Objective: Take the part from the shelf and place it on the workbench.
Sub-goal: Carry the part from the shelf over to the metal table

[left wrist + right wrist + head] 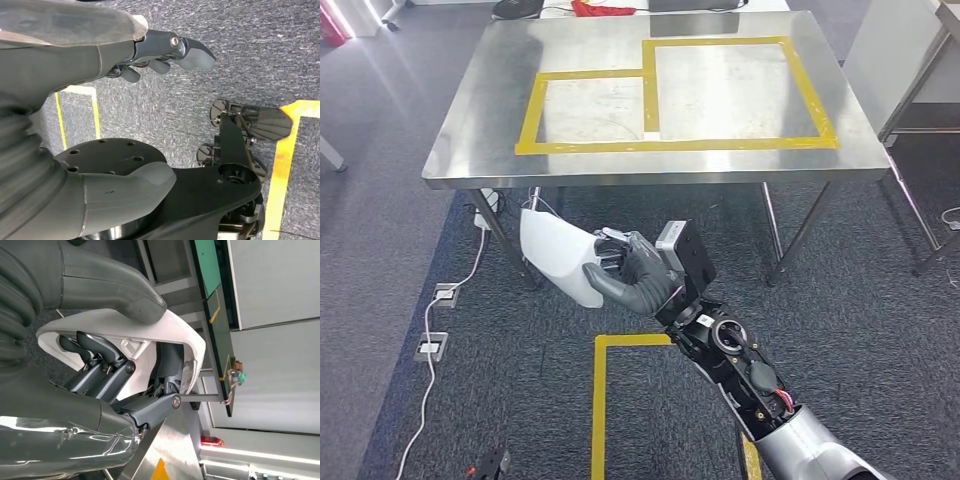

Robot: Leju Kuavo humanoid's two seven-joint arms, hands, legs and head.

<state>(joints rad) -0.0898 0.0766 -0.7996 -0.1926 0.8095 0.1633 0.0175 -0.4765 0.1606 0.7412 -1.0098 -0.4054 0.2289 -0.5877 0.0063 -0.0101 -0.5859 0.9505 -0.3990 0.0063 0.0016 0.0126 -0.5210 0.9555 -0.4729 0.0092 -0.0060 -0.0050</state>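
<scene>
Half the job looks done, judging by how things lie: the part is off the shelf and in the robot's grasp, but it has not reached the worktop.

On the left, the left robot hand (166, 52) hangs over the grey carpet, fingers loosely curled with nothing in them, taking no share in the carry.

Moving right, the white part (560, 256), a smooth curved shell, is held in the air below and in front of the worktop's near edge, above the carpet. The right robot hand (633, 278) grips it at one end; the right wrist view shows the thumb over the outer face and the fingers (99, 355) hooked inside the hollow.

Ahead stands the steel worktop (471, 110), marked with two boxes of yellow tape (675, 144).

What remains, I judge, is to raise the part above the edge, carry it forward and set it down, probably inside a taped box, then let go.
</scene>
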